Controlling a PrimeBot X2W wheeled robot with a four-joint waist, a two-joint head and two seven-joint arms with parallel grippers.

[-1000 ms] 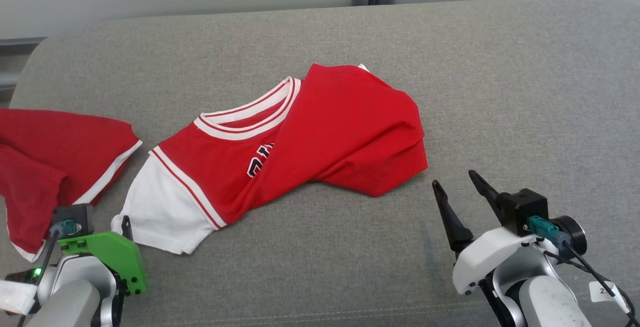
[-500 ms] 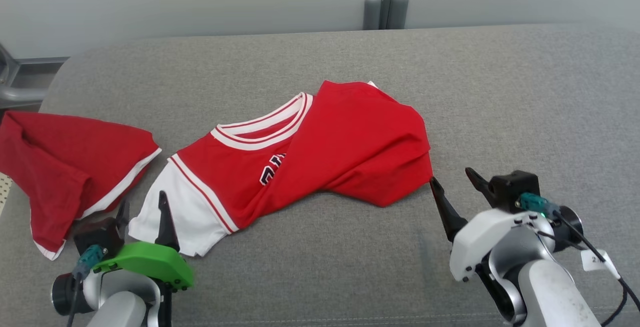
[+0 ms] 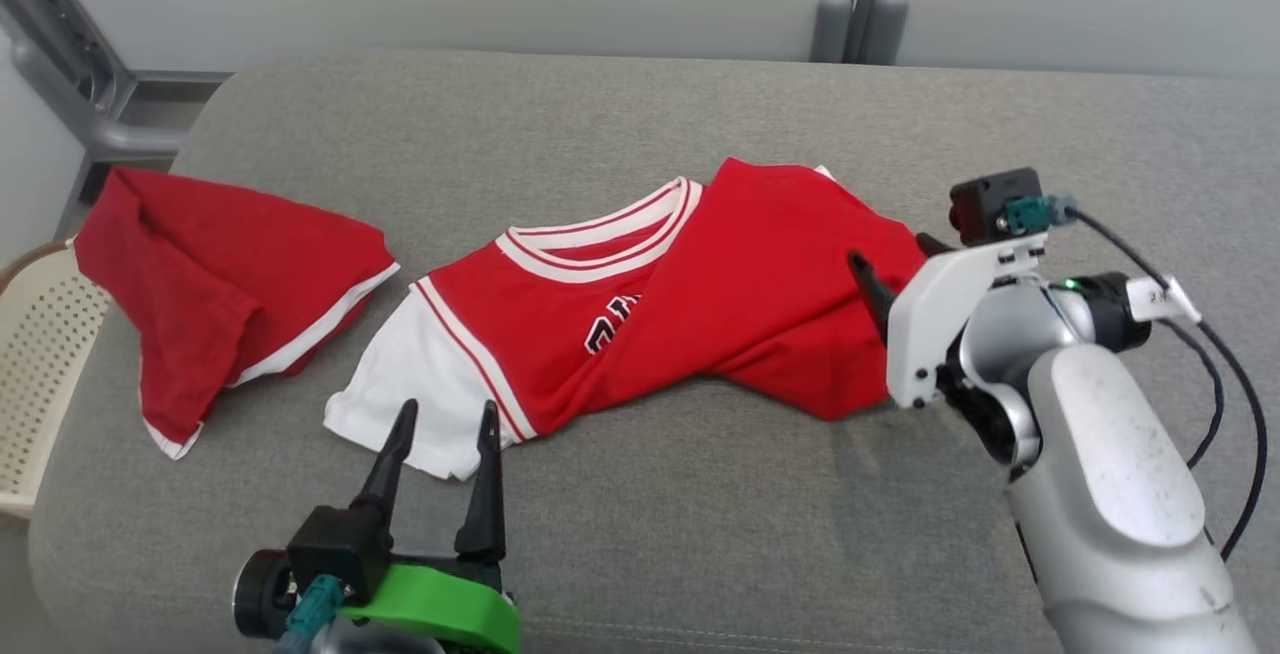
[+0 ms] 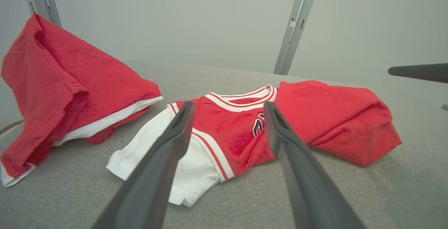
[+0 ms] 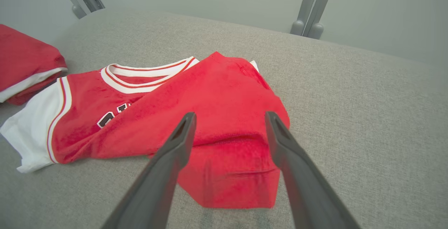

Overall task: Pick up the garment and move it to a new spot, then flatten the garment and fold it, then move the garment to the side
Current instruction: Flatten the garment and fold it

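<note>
Right claw (image 5: 230, 115) near garment (image 3: 700, 304) edge

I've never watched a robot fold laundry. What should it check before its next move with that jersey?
1. Is the left hand open: ok.
2. Is the right hand open: ok, poised at the folded red end.
3. Is the jersey free of any grip: ok.
4. Does the jersey lie flat: not ok, one side is folded over its front.
5. Is the other red garment apart from it: ok, narrow gap.
6. Is there bare cushion to move it onto: ok.
</note>
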